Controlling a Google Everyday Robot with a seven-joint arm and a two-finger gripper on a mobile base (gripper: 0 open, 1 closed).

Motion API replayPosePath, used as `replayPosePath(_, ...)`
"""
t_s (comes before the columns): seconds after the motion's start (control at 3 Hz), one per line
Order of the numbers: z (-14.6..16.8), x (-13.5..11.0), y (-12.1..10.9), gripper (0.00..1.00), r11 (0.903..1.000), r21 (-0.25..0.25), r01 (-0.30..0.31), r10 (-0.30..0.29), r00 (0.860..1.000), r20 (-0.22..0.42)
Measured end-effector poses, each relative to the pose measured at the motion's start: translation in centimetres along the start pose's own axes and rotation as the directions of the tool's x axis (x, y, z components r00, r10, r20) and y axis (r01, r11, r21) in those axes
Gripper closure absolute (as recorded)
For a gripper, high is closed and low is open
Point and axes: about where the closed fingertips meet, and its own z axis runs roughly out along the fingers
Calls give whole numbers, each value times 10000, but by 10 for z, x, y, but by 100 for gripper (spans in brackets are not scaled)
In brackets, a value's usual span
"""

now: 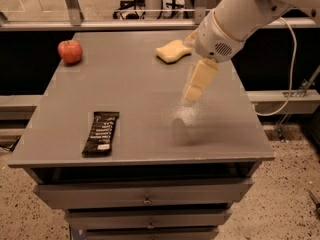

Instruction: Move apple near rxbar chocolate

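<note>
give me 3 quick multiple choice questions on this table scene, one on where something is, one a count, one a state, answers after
1. Where does the apple sit on the table?
A) far left corner
B) front right corner
C) dead centre

2. How many loose things lie on the tabletop?
A) two
B) three
C) five

3. The gripper is:
A) clamped on the apple
B) over the table right of centre, apart from the apple
C) off past the table's left edge

Answers:
1 A, the apple rests by the far left edge.
2 B, there are the apple, the pale yellow sponge and the rxbar chocolate.
3 B, the gripper hangs just in front of the sponge, with the apple far off to its left on the table.
</note>
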Motion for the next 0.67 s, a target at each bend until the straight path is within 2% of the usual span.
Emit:
replayPosePath(0.33, 8, -10, -9, 0, 9999, -9, -129, 130, 9983, 560)
replayPosePath(0.67, 31, -43, -43, 0, 9992, 233, -315, 270, 9846, 1726)
